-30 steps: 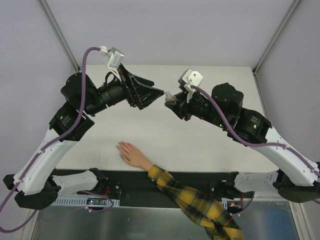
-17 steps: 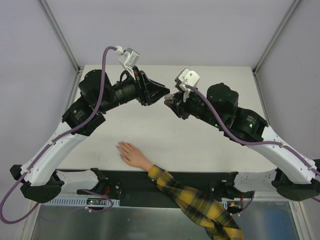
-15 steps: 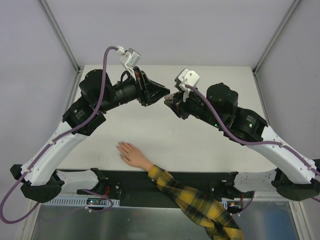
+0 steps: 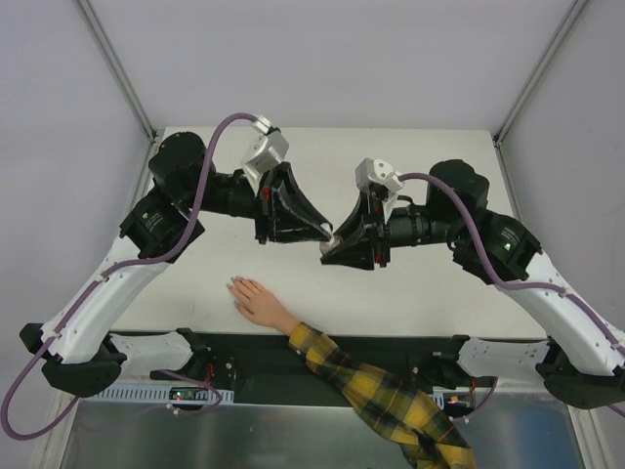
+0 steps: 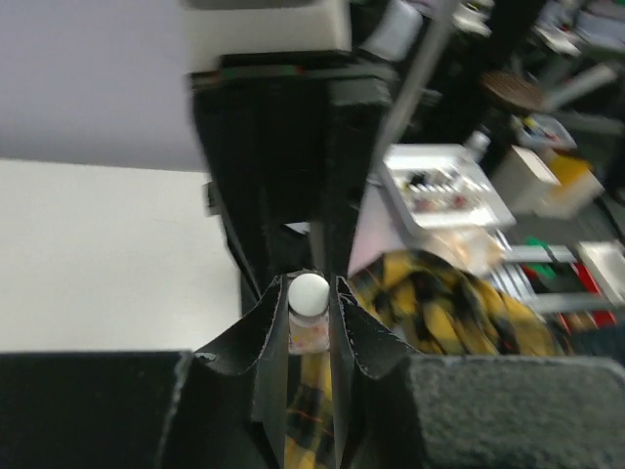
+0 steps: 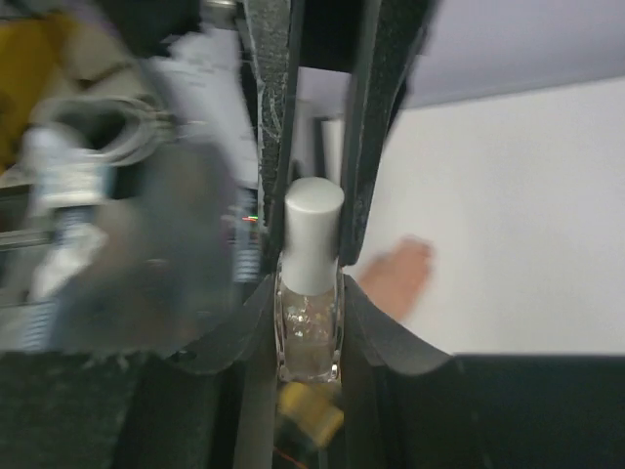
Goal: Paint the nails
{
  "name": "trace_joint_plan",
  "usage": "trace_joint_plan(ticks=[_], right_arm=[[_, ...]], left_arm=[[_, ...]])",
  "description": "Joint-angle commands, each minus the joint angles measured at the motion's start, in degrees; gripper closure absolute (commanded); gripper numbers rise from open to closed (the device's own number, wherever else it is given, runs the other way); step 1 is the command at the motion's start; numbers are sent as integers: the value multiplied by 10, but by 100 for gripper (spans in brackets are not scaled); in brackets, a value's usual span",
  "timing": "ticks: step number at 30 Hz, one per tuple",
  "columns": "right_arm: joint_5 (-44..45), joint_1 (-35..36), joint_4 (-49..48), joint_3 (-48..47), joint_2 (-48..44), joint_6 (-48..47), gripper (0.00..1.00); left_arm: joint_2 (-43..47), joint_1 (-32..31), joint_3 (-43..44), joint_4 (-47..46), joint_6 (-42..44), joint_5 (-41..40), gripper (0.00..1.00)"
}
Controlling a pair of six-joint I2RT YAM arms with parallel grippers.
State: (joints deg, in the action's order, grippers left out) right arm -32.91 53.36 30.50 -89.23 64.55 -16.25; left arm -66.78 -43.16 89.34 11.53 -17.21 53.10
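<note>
Jaws of the right gripper [image 6: 310, 298] are closed on the clear glass body of a small polish bottle [image 6: 310, 337]. Its white cap [image 6: 313, 233] points away from the wrist camera. The left gripper [image 5: 309, 293] meets it tip to tip. Its fingers [image 6: 276, 107] press in on both sides of that cap, and in the left wrist view they are shut tight around the bottle, the cap's round white top showing between them.

From above, the two grippers form a shallow V over the middle of the table [image 4: 439, 293] — the left pitched down and to the right, the right reaching leftward. Each forearm runs back to a raised elbow, then the upper arm slopes down to the base at the near edge.

The mannequin hand [image 4: 258, 303] lies flat near the front edge, left of the joined grippers and closer to the bases, apart from them. Its plaid sleeve [image 4: 386, 396] trails off the table. The nails [image 4: 233, 285] — tiny pale tips — point left, with no gripper touching them.
</note>
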Motion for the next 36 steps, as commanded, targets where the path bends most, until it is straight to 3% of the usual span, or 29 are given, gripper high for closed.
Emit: trace_joint_plan(ticks=[1,6,7,9,10,13,14,20,24,32,36], right_arm=[[-343,10,-228,29,15,135,100],[-311,-12,-221,27,7,142,100],[-286,-25,-217,27,5,137,100],[-236,-31,-149,7,-1,95,100],[-176,-29,-115,-5,0,51,100],[-65,-29,-56,-18,-6,13,100],[-39,-28,-55,-16,-7,10,100],[176,23,-23,-43,4,-55,100],[297,60,-40,-48,14,-66,100],[353,75,-39,-66,36,-69,100],[361,82,-40,-72,44,-72,100]], left_arm=[[16,-19,-2,-10,38,248,100],[26,-13,13,-10,34,181,99],[37,-11,10,-11,31,120,75],[48,-1,8,-8,18,52,55],[61,1,6,-7,16,-2,40],[86,1,0,-6,-4,-104,29],[90,0,-2,-6,-11,-171,25],[90,0,7,8,-74,-316,20],[69,0,28,47,-87,-338,19],[48,-3,36,61,-86,-350,25],[33,-7,42,62,-85,-346,34]])
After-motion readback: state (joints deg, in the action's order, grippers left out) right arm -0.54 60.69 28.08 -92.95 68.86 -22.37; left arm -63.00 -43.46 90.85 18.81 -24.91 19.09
